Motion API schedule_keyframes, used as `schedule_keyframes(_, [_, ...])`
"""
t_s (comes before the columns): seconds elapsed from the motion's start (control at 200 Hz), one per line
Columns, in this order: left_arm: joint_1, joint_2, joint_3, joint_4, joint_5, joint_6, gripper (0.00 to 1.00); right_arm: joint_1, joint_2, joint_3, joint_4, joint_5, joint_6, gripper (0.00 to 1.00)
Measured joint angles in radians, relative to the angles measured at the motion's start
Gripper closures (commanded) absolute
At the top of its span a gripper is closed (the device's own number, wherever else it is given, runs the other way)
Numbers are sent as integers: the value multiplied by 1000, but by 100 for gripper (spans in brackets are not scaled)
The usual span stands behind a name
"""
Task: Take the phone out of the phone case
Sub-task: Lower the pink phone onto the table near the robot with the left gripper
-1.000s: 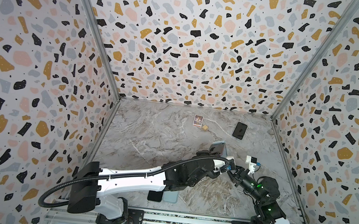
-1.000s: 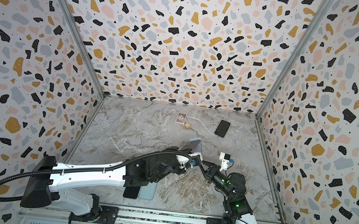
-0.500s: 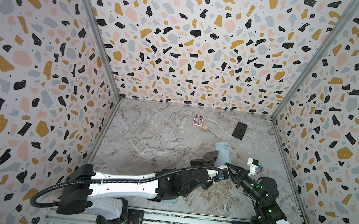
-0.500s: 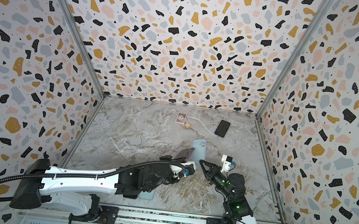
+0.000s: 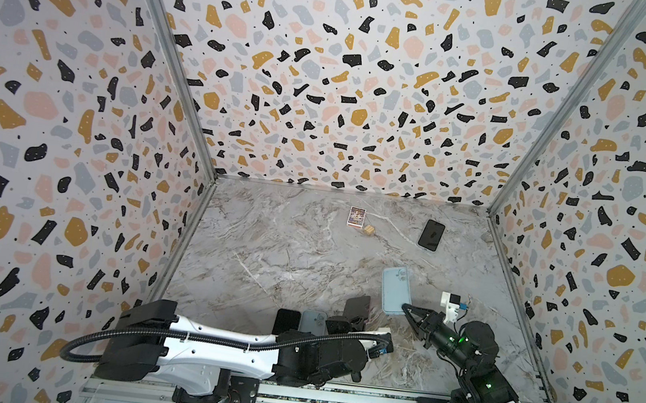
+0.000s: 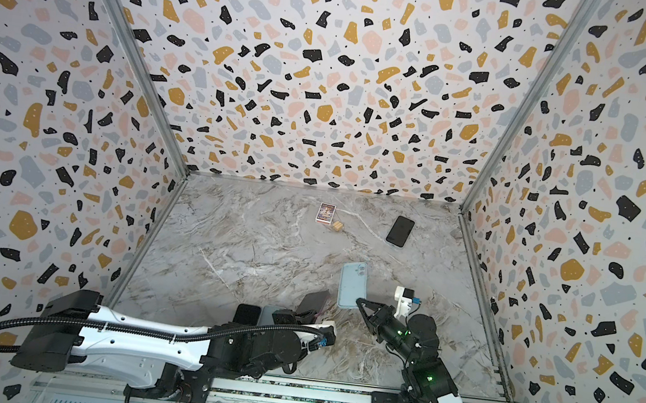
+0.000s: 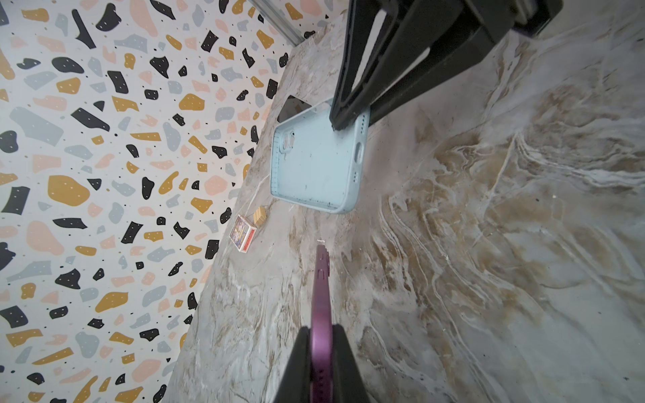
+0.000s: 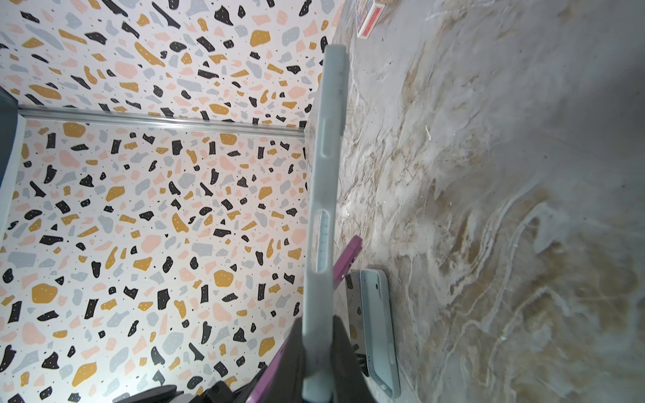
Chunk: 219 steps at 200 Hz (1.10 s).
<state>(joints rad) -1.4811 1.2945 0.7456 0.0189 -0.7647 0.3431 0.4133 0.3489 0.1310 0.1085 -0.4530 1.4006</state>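
**Holding.** The phone case (image 5: pixel 396 289), pale blue, is gripped at its bottom edge by the right hand (image 5: pixel 406 307), which is clenched on it. The case appears to be held clear of the tabletop (image 5: pixel 286 248). Its hollow side is shown empty in the left wrist view. The phone (image 7: pixel 321 296), purple, is clamped edge-on in the left hand (image 7: pixel 321 343), which is closed on it. It is held apart from the case, nearer the front rail (image 5: pixel 331 396).

**Reason.** Each part is taken by a narrow edge, so that the broad faces are left free for separation. The removal is judged done, and only setting down is judged to remain.

**Surface.** The tabletop is flat and printed as grey marble with brown veining. A black handset (image 5: pixel 431 235) lies toward the far right. A small printed box (image 5: pixel 356 216) and a wooden block (image 5: pixel 369 229) lie just beside each other near the back wall. A dark handset (image 5: pixel 285 321) and a second pale case (image 5: pixel 313 320) lie side by side next to the left arm.

**Room.** The workspace is enclosed on three sides by terrazzo-patterned panels (image 5: pixel 347 88), which are joined by metal corner posts (image 5: pixel 172 54).
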Motion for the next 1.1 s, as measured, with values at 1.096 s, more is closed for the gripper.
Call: schedule_keyframes(1.096, [-100, 92, -105, -18, -67, -210, 100, 381, 112, -54, -79, 266, 97, 100])
